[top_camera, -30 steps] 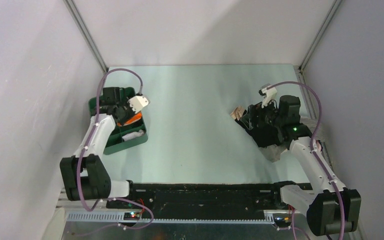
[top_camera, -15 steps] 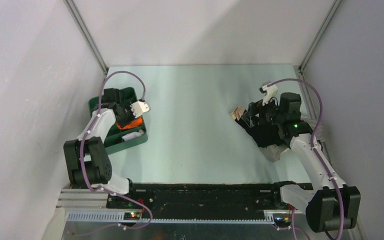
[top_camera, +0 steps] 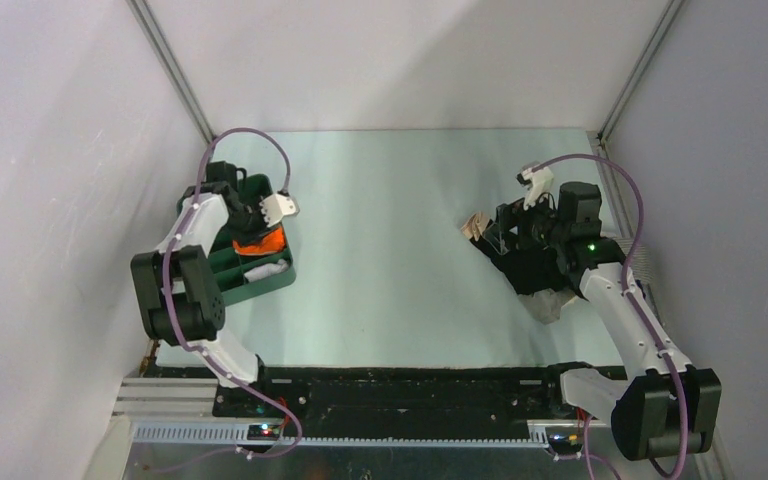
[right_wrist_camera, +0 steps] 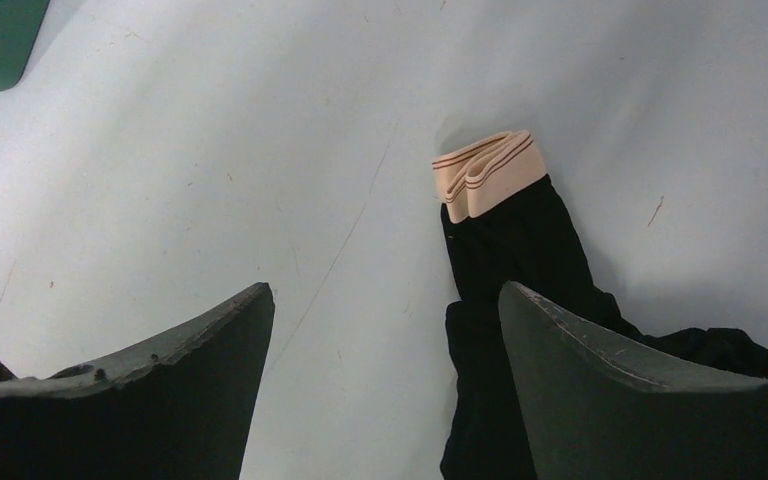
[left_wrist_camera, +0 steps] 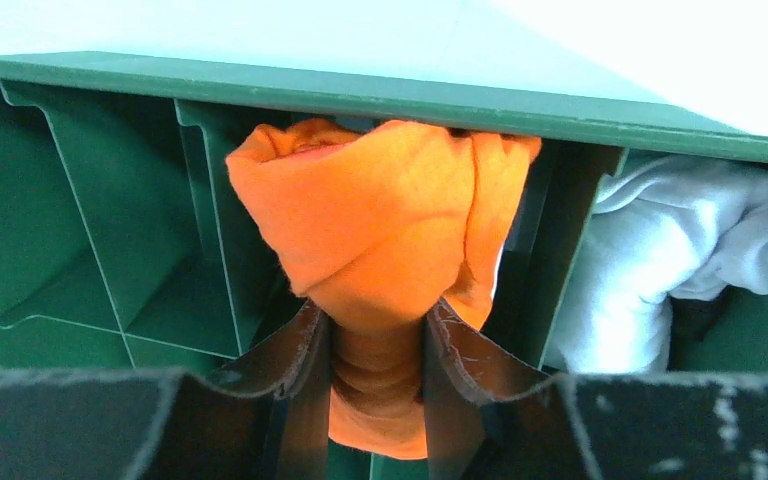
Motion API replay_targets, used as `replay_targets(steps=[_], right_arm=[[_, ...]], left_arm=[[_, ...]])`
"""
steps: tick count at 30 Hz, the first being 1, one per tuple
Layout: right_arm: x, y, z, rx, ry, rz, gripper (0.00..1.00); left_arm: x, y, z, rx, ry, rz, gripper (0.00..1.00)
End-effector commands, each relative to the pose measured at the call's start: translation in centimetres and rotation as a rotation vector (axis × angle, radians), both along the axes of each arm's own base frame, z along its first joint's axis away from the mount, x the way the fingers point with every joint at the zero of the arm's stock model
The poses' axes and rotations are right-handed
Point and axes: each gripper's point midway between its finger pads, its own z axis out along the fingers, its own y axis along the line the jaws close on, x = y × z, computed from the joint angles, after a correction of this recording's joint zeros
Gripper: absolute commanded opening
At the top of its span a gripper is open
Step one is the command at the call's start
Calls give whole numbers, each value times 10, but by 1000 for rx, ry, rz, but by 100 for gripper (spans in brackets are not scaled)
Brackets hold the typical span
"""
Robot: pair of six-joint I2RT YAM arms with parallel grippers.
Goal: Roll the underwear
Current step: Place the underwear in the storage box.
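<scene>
Orange rolled underwear is clamped by the left gripper inside the green tray; the right gripper is spread wide above the black underwear.

no readable text, labels or numbers anywhere

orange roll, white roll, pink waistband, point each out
orange roll [left_wrist_camera: 380,220], left wrist view, bulging middle
white roll [left_wrist_camera: 680,240], left wrist view, middle fold
pink waistband [right_wrist_camera: 487,170], right wrist view, centre of the band

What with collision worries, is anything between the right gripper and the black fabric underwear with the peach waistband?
Nothing visible: the right gripper hangs open above the black fabric underwear lying on the pale table.
</scene>
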Motion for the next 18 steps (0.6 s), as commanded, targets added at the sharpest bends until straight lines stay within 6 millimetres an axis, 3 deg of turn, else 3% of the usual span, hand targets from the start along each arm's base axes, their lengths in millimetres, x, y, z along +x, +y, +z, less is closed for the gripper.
replay_targets(steps=[1, 6, 16, 18], right_arm=[[9, -3, 19, -19, -54, -2, 87], [12, -3, 16, -19, -51, -2, 86], [19, -1, 10, -16, -42, 2, 86], [20, -1, 10, -18, -44, 2, 86]], left_arm=[[-53, -13, -45, -69, 154, 19, 0], [-56, -23, -25, -99, 19, 42, 0], [-74, -27, -38, -91, 60, 32, 0], [-70, -23, -35, -64, 2, 57, 0]])
